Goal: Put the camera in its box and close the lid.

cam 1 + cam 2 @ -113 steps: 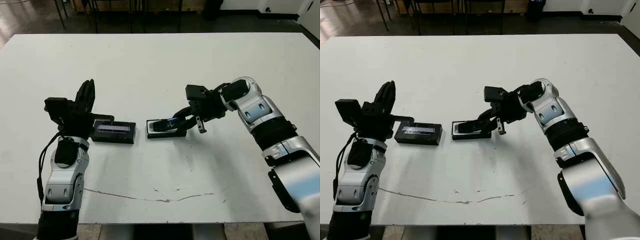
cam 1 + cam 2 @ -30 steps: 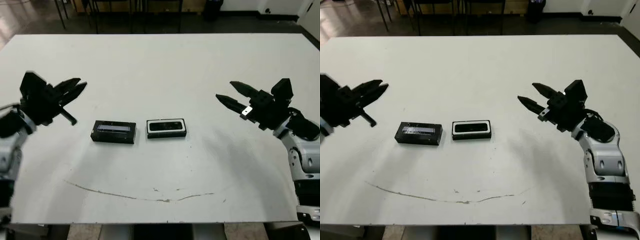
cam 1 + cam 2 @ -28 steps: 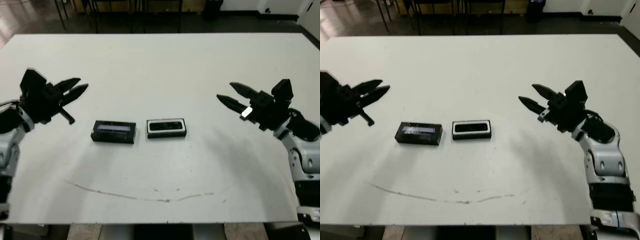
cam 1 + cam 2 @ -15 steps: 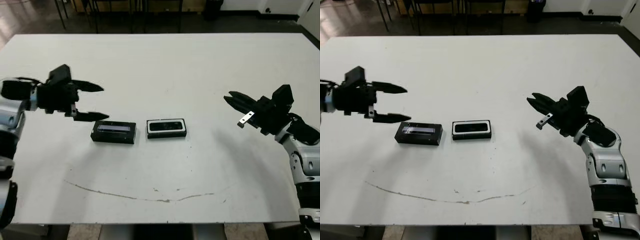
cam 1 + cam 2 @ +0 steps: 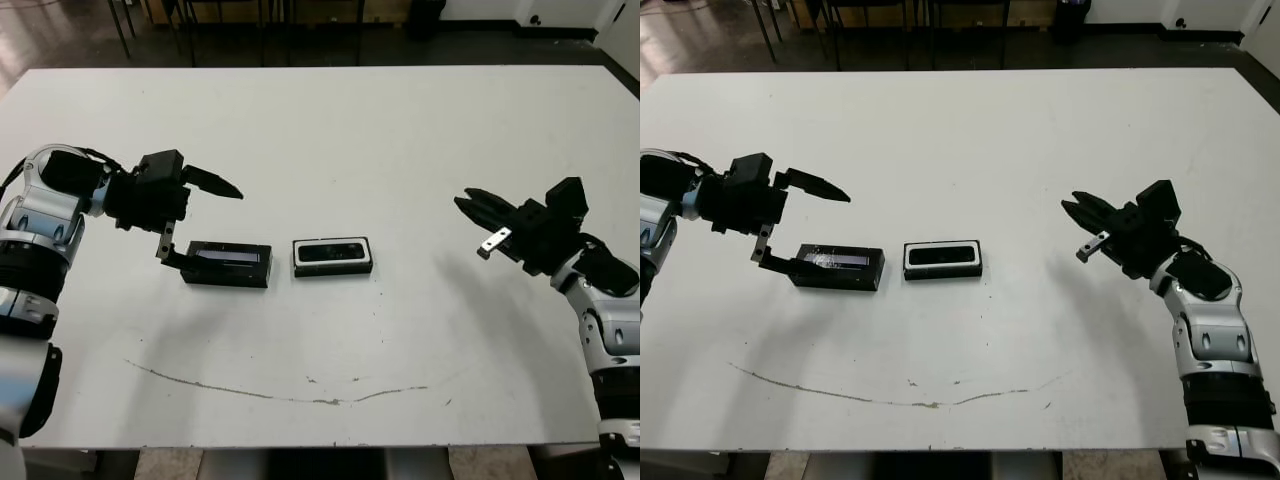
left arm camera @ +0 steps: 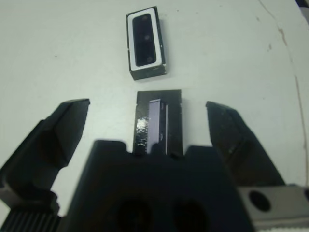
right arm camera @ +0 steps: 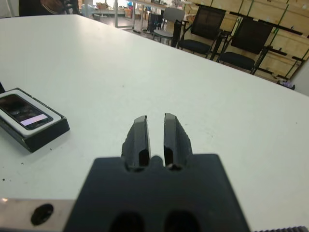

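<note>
while one camera [image 5: 333, 251] seemingly fills one box [image 5: 333, 269], left hand [image 5: 200, 225] gapes over one lid [image 5: 227, 264].

In front of me is a white table [image 5: 400, 130] with a matte top. A thin, dark, wavering scratch [image 5: 290, 392] crosses it at about 6 o'clock, near my edge. Two things lie directly on it near the middle. The box [image 5: 333, 257], a shallow black tray with white lining, rests flat with the camera [image 5: 331, 252] lying inside it. At 9 o'clock from the box, just beside it but apart, the lid [image 5: 228, 265] lies flat, pale strip upward.
</note>
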`<control>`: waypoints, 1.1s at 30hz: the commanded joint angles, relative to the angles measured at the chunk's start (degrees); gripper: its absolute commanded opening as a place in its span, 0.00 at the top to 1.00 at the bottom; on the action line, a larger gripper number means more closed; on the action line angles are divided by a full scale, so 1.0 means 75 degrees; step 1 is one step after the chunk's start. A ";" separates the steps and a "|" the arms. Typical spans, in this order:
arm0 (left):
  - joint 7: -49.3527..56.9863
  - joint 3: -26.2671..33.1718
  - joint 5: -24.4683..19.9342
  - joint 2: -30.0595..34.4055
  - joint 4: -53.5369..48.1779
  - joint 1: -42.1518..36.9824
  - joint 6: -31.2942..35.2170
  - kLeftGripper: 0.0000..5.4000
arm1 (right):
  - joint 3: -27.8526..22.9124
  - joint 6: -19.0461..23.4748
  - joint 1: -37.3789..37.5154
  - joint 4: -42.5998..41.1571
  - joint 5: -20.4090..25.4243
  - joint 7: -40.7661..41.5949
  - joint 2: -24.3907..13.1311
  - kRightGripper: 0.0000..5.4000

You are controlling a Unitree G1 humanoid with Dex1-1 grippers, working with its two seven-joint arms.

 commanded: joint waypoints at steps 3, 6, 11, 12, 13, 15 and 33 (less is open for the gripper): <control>0.0170 -0.0323 0.0595 0.0036 0.0058 0.0122 -0.0392 0.00 | 0.0016 -0.0029 0.0147 0.0105 -0.0157 -0.0054 -0.0127 1.00; 0.0159 -0.0415 0.0714 -0.0045 0.0266 0.0114 -0.0301 0.00 | 0.0021 -0.0182 0.0154 0.0171 -0.0266 -0.0080 -0.0150 1.00; 0.0573 -0.0564 0.1119 -0.0059 0.0523 0.0128 -0.0609 0.00 | -0.0008 -0.0260 0.0122 0.0359 -0.0210 0.0075 -0.0186 1.00; 0.0654 -0.0620 0.1238 -0.0040 0.0534 0.0114 -0.0712 0.00 | -0.0016 -0.0270 0.0120 0.0386 -0.0200 0.0093 -0.0195 1.00; 0.0663 -0.0659 0.1297 -0.0051 0.0588 0.0086 -0.0716 0.00 | -0.0028 -0.0319 0.0114 0.0441 -0.0179 0.0126 -0.0197 1.00; 0.0639 -0.0677 0.1311 -0.0107 0.0728 0.0059 -0.0836 0.00 | -0.0058 -0.0473 0.0091 0.0593 -0.0123 0.0228 -0.0195 1.00; 0.1037 -0.0944 0.1889 -0.0467 0.2407 -0.0314 -0.0242 0.00 | -0.0100 -0.0437 0.0201 0.0576 -0.0072 0.0260 -0.0356 1.00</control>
